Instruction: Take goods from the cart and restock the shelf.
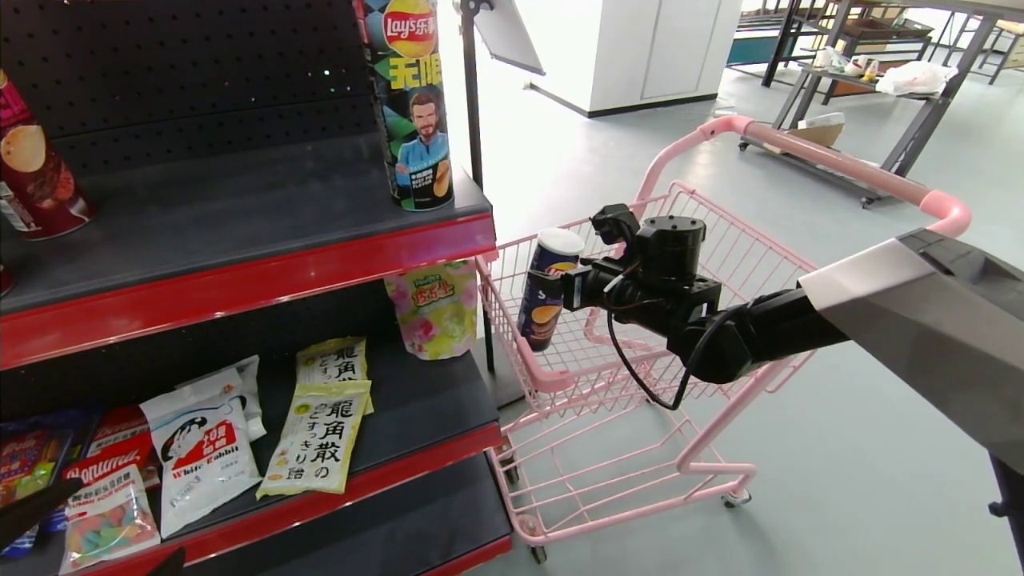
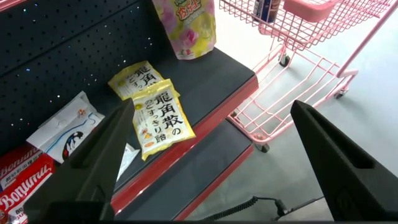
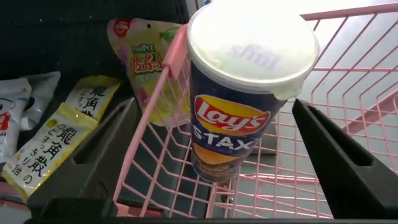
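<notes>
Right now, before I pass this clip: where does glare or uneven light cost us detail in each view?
Right wrist view: glare washes the lid of the chip can nearly white. Head view: the floor beyond the pink cart is overlit, while the lower shelf sits in shadow. Left wrist view: bright specks dot the pegboard; the packets are readable.

Bright, uneven daylight; the floor (image 1: 840, 448) glares pale, the can lid (image 3: 252, 46) is overexposed, shelf (image 1: 240, 208) recesses dim.

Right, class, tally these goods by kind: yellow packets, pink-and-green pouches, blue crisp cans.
yellow packets: 2
pink-and-green pouch: 1
blue crisp can: 1
Total: 4
</notes>
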Motion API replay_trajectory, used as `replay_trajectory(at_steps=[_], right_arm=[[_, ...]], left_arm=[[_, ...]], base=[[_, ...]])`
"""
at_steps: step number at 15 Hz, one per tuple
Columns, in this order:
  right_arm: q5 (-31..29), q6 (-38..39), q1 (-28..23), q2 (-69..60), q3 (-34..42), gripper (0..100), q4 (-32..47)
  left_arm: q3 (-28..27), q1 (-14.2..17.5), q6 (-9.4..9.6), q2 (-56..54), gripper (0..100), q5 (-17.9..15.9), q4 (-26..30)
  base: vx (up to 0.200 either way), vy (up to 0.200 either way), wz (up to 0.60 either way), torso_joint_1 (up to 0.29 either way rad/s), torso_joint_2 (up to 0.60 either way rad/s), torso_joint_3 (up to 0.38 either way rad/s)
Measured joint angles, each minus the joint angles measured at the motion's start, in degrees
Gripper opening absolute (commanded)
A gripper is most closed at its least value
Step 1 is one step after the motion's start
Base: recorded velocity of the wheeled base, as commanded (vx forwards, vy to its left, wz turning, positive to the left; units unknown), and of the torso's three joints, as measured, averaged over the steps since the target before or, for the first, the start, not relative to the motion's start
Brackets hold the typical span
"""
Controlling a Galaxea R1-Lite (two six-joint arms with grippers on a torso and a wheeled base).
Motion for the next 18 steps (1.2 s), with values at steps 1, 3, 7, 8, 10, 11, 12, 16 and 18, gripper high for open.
replay_trajectory(at_steps=[1, 3, 7, 8, 10, 11, 12, 16, 18], right_arm=[[0.00, 0.84, 0.02, 0.71, -1.38, 100, -0.02], [-0.02, 1.15, 0.05, 2.21, -3.23, 100, 0.09], [0.00, 1.32, -0.16, 5.07, -6.80, 100, 0.05], [0.00, 1.74, -0.22, 5.84, -7.83, 100, 0.09], [0.00, 2.19, -0.35, 7.02, -8.87, 100, 0.17], [0.01, 2.29, -0.61, 7.63, -9.20, 100, 0.16], [0.00, 2.30, -0.99, 8.22, -9.53, 100, 0.20], [0.09, 2.40, -1.62, 9.67, -11.39, 100, 0.20], [0.48, 2.90, -1.38, 10.25, -12.59, 100, 0.28]], left_arm=[[0.00, -0.02, 0.27, -0.02, 100, -0.02, 0.60], [-0.09, 0.00, 0.35, -0.02, 100, 0.00, 1.06], [-0.20, 0.00, 0.41, -0.11, 100, 0.50, 1.01], [-0.20, 0.00, 0.44, -0.11, 100, 0.57, 1.01], [-0.30, 0.00, 0.44, -0.13, 100, 0.61, 0.98], [-0.30, 0.00, 0.44, -0.13, 100, 0.63, 0.98], [-0.30, 0.00, 0.44, -0.13, 100, 0.71, 0.98], [-0.30, 0.00, 1.34, -0.13, 100, 0.72, 0.98], [-0.28, 0.00, 1.40, -0.13, 100, 0.79, 0.98]], base=[[0.000, 0.000, 0.00, 0.000, 0.00, 0.000], [0.000, 0.000, 0.00, 0.000, 0.00, 0.000], [0.000, 0.000, 0.00, 0.000, 0.00, 0.000], [0.000, 0.000, 0.00, 0.000, 0.00, 0.000], [0.000, 0.000, 0.00, 0.000, 0.00, 0.000], [0.000, 0.000, 0.00, 0.000, 0.00, 0.000], [0.000, 0.000, 0.00, 0.000, 0.00, 0.000], [0.000, 0.000, 0.00, 0.000, 0.00, 0.000], [0.000, 0.000, 0.00, 0.000, 0.00, 0.000]])
